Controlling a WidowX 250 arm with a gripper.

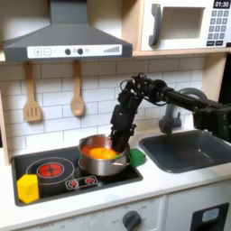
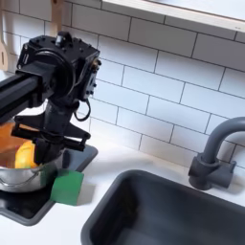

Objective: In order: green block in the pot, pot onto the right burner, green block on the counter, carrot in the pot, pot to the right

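Observation:
The silver pot (image 1: pixel 90 162) (image 2: pixel 11 178) stands on the black stovetop, towards the first exterior view's right. The orange carrot (image 1: pixel 101 153) (image 2: pixel 21 153) lies inside it. My gripper (image 1: pixel 120 141) (image 2: pixel 50 145) hangs low over the pot's rim on the side nearest the sink. The arm's dark body blurs its fingers, so their spread is unclear. The green block (image 1: pixel 137 158) (image 2: pixel 67 187) rests by the stovetop's corner, between the pot and the dark grey sink (image 1: pixel 185 150) (image 2: pixel 163 215). The pale counter (image 1: pixel 171 180) (image 2: pixel 86 215) runs around both.
A yellow block (image 1: pixel 28 188) sits at the stovetop's front corner on the first exterior view's left, near a red burner (image 1: pixel 51 168). The curved faucet (image 1: pixel 170 117) (image 2: pixel 215 153) rises behind the sink. Wooden utensils (image 1: pixel 77 90) hang on the tiled wall.

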